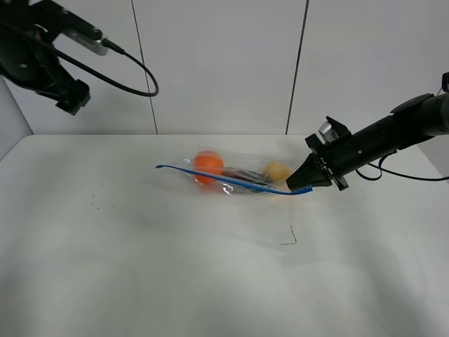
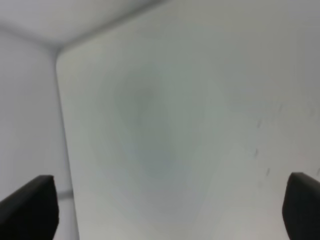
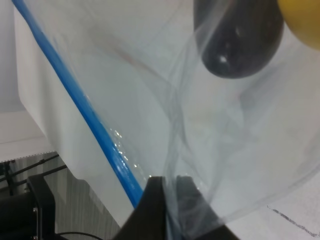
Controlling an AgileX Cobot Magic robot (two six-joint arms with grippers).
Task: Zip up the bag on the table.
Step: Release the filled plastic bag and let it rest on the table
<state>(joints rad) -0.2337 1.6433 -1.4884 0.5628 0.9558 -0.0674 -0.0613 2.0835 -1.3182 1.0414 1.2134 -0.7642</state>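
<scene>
The clear bag lies on the white table at the back middle, with an orange, a yellow pear and a dark eggplant inside. Its blue zip strip runs along the near edge. My right gripper is shut on the strip's right end. In the right wrist view the fingers pinch the bag film beside the blue strip, with the eggplant beyond. My left gripper hangs high at the back left, far from the bag, open and empty.
A small black mark lies on the table in front of the bag. Tiny dark specks sit at the left. Grey wall panels stand behind the table's back edge.
</scene>
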